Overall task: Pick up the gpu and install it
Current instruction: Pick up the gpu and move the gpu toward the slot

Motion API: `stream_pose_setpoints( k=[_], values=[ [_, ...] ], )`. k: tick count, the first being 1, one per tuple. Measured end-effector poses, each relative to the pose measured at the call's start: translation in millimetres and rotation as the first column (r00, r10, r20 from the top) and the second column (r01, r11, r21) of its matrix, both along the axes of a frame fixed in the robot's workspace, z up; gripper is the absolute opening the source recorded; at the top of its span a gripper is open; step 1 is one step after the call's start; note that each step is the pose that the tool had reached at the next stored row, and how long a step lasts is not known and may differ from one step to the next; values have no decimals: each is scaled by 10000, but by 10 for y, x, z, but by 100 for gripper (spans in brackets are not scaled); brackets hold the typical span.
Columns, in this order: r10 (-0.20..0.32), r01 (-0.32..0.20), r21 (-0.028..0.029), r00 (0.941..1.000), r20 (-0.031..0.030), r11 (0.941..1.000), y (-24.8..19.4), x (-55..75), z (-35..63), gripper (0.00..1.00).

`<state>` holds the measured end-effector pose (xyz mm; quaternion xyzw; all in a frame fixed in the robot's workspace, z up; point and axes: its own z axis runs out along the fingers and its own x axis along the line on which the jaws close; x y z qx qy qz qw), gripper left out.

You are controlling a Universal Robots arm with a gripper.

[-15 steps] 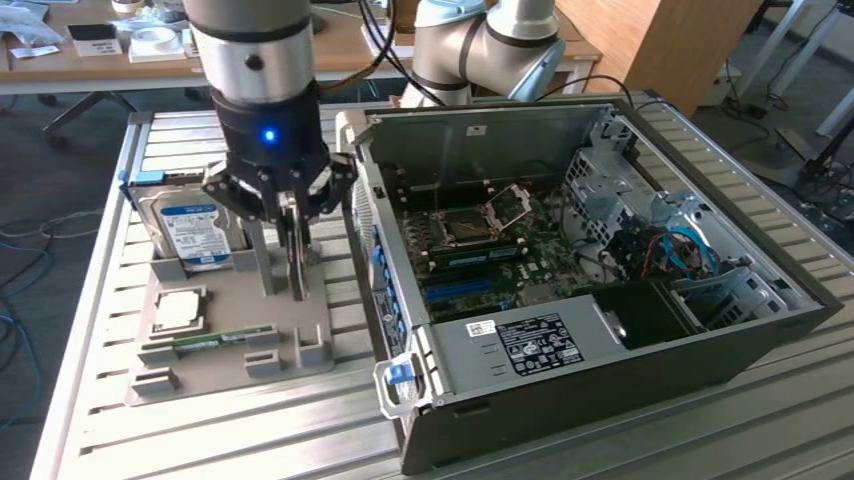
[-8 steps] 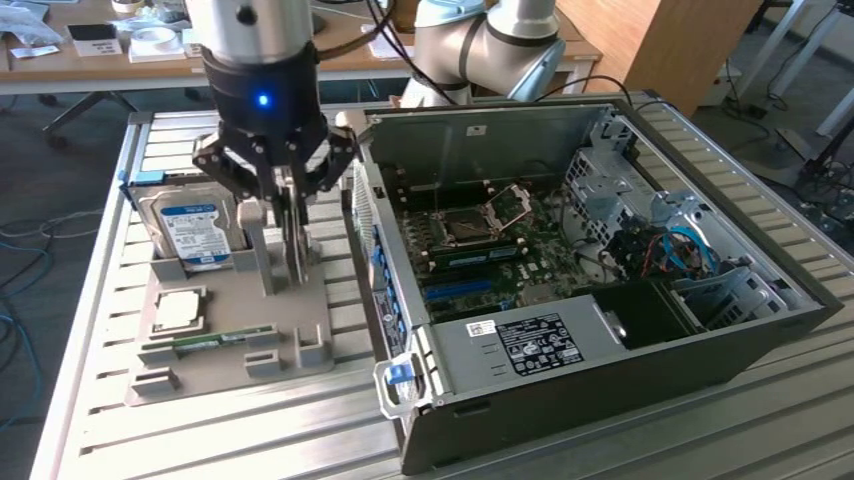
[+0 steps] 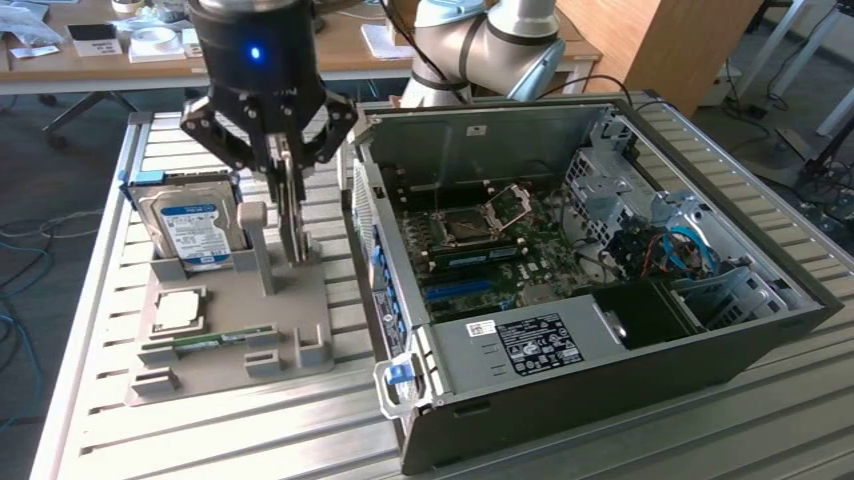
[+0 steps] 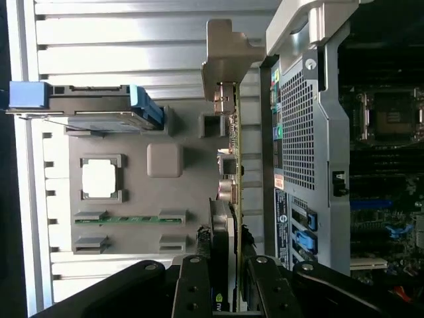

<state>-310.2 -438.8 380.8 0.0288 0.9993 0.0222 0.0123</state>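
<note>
The fingers of my gripper (image 4: 226,271) pinched the flat faces of the gpu (image 4: 232,165), which stood upright and edge-on along the edge of the gray tray (image 3: 227,335) nearest the open computer case (image 3: 534,350), propped vertical there, I judged, for a grip from above.

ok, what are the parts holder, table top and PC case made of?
Parts holder: matte grey, blocky sockets, likely plastic, maybe printed.
Table top: silvery ribbed slats with sheen, probably extruded aluminium.
PC case: thin folded, perforated grey sheet metal, likely steel.
</note>
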Motion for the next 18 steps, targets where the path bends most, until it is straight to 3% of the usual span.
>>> stream_pose_setpoints(
  k=[3,4,5,6,18],
  values=[
    [0,0,1,10000,1,10000,0,0,119,27],
    [0,0,0,10000,0,10000,0,0,192,27],
    [0,0,1,10000,2,10000,0,0,367,27],
    [1,-1,1,10000,2,10000,0,0,396,27],
    [3,-3,1,10000,1,10000,-1,19,396,27]
  ],
)
